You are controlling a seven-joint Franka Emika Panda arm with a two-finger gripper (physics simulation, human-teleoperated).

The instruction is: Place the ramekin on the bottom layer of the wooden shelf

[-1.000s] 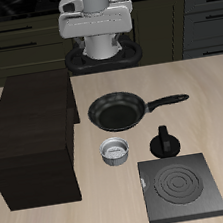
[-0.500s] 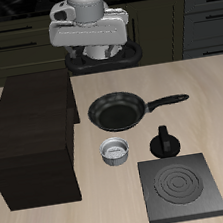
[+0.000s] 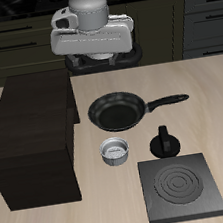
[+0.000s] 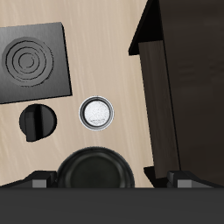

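Observation:
The ramekin (image 3: 115, 151), a small grey-white ribbed cup, stands on the table between the black frying pan and the table's front edge, close beside the wooden shelf (image 3: 31, 136). The shelf is a large, very dark boxy cabinet with a flat top. My gripper (image 3: 95, 53) hangs high above the table's back, far from the ramekin. It is open and empty. In the wrist view the ramekin (image 4: 96, 112) shows from above with its grey inside, next to the shelf (image 4: 179, 79). My fingers (image 4: 35, 181) show wide apart at that view's edge.
A black frying pan (image 3: 117, 111) lies behind the ramekin, its handle pointing away from the shelf. The stove's round black knob stands beside the ramekin. A flat black stove plate (image 3: 181, 187) with rings lies near the table's front edge.
The arm has shifted a little, and the hand now sits slightly lower above the table's back. Nothing on the table has moved.

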